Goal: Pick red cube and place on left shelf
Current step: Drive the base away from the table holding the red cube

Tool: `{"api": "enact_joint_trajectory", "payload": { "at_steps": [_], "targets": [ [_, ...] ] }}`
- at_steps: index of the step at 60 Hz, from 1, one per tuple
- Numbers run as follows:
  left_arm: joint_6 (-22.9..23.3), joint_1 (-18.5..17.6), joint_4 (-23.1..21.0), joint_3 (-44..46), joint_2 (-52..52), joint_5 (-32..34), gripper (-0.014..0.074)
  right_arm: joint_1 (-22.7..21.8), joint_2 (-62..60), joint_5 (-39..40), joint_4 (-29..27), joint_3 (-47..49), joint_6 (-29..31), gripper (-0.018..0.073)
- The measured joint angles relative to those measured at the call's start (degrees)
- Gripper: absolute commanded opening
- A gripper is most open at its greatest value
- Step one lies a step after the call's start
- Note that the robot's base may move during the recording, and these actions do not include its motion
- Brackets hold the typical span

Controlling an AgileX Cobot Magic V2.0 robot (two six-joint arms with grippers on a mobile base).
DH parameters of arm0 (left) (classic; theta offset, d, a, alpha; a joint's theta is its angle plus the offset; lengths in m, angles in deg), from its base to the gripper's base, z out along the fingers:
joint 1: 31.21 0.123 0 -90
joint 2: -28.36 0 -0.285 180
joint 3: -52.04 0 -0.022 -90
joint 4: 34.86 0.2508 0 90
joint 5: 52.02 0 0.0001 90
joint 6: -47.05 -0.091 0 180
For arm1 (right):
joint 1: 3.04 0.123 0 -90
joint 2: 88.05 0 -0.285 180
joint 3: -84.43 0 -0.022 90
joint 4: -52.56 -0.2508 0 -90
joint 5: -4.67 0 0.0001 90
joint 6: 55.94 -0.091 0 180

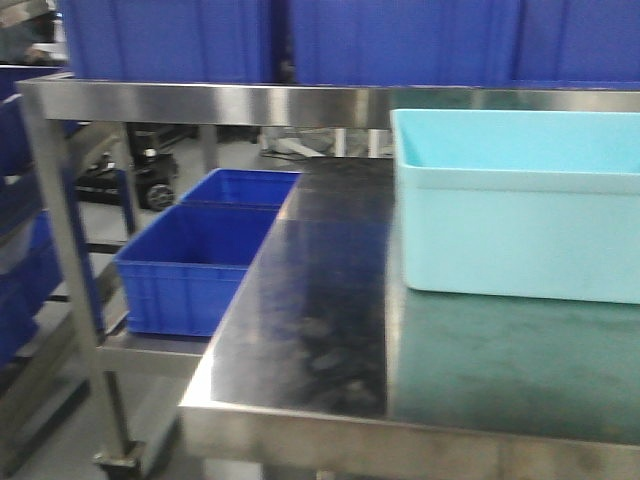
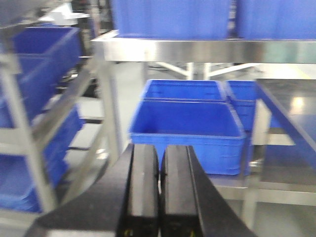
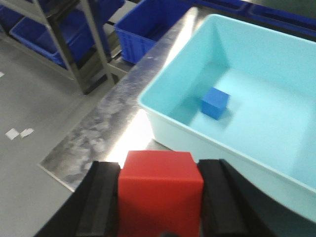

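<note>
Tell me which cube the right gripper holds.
The red cube, clamped in the right gripper; the blue cube lies loose inside the light-blue bin.

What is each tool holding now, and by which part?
The right tool grips the red cube by two opposite side faces. The left tool is shut and holds nothing.

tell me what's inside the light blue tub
One blue cube on the tub floor. The red cube is outside, held in the right tool. The near wall hides a strip of floor.
</note>
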Motion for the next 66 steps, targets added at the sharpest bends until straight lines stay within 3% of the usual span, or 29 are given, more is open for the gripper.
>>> {"api": "enact_joint_trajectory", "payload": {
  "at_steps": [66],
  "targets": [
    [0.0,0.0,0.0,0.0,0.0,0.0,0.0101,0.0,0.0,0.0,0.0,0.0,0.0,0.0046]
  ]
}}
